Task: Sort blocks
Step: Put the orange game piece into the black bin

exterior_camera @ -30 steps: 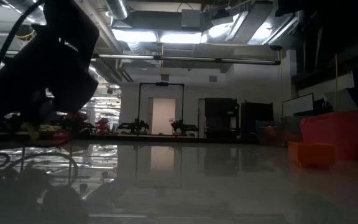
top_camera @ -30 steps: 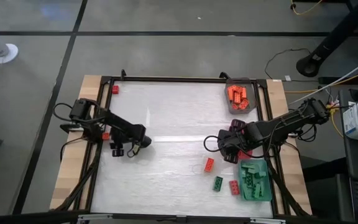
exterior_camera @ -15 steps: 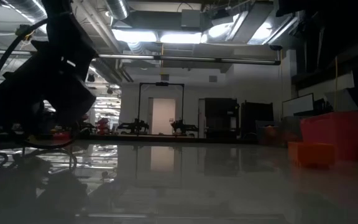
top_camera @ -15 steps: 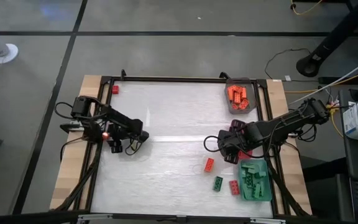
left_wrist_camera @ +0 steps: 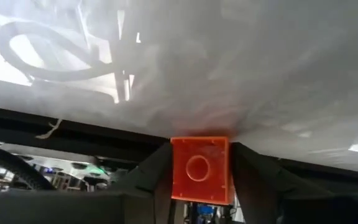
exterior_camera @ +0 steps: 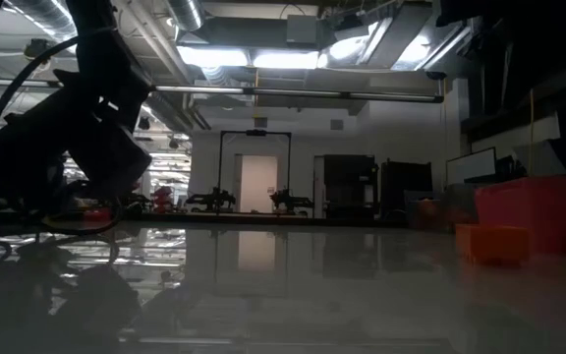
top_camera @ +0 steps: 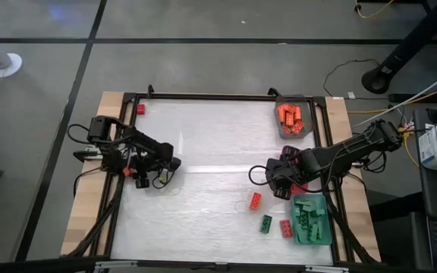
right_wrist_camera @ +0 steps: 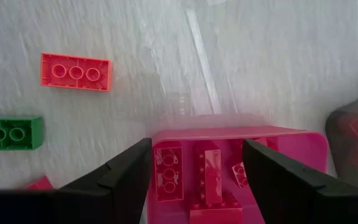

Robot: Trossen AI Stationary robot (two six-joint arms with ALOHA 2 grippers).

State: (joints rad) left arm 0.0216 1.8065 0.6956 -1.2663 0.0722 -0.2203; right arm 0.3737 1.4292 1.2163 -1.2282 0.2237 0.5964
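Fingers of my left gripper (left_wrist_camera: 199, 186) are closed on a small orange-red block (left_wrist_camera: 199, 169), pinched squarely between both pads with its hollow underside and round inner tube facing my wrist camera. From above, this gripper (top_camera: 152, 176) sits low at the left side of the white table (top_camera: 203, 144), well apart from every tray. To do this carry well, I judge I should keep the squeeze steady, lift clear of the tabletop before crossing, and only let go once I am directly over the tray that matches the block's colour; it is short and glossy, so a tilt could let it slip. My right gripper (right_wrist_camera: 191, 180) waits with its fingers spread wide and empty, hovering over the pink tray (right_wrist_camera: 241, 140), which holds several red blocks. Beside it on the table lie a loose orange-red three-stud block (right_wrist_camera: 76, 71) and a green block (right_wrist_camera: 10, 134), with another red block (top_camera: 285, 228) near the teal tray (top_camera: 321, 235) of green pieces. The grey tray (top_camera: 281, 129) at the far right corner holds orange blocks, and one red block (top_camera: 140, 109) sits alone at the far left corner.
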